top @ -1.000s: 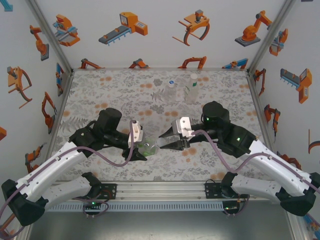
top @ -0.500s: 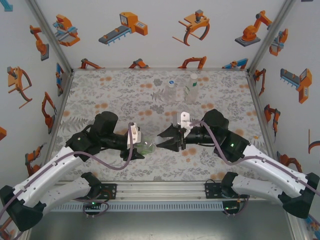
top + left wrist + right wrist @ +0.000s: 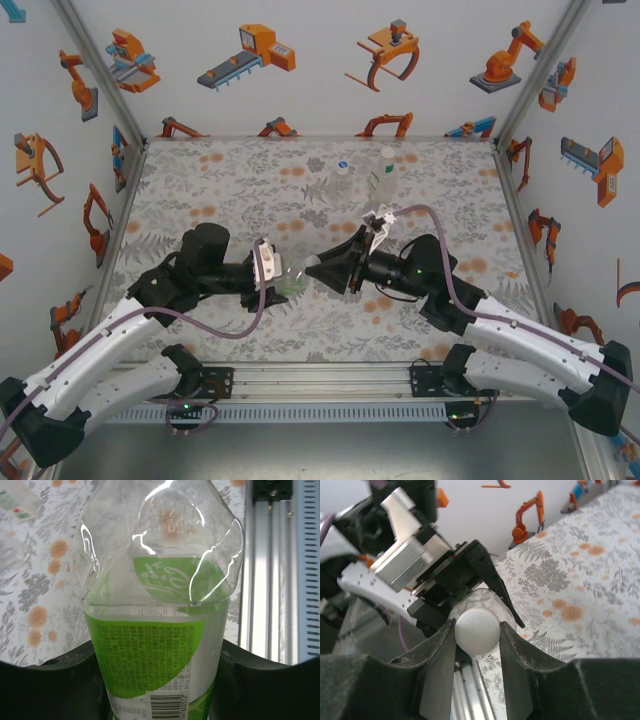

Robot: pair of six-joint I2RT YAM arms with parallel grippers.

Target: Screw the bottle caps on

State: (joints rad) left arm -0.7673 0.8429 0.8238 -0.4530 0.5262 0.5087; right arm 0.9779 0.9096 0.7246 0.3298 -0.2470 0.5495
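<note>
A green-labelled clear bottle lies sideways between the two arms above the table. My left gripper is shut on its body, and the label and barcode sit between the black fingers in the left wrist view, where the bottle fills the middle. My right gripper is shut on a white bottle cap that sits on the bottle's neck, pinched between both fingers. Two more bottles stand upright at the back of the table, one with a blue cap on top, one with a green cap.
The flowered table is walled on three sides by panels printed with orange robots. An aluminium rail runs along the near edge between the arm bases. Both arms meet near the table's middle front.
My right wrist has rolled around the bottle's axis with the cap in its jaws, and its camera mount has swung upward. The left arm has shifted slightly left, still holding the bottle.
</note>
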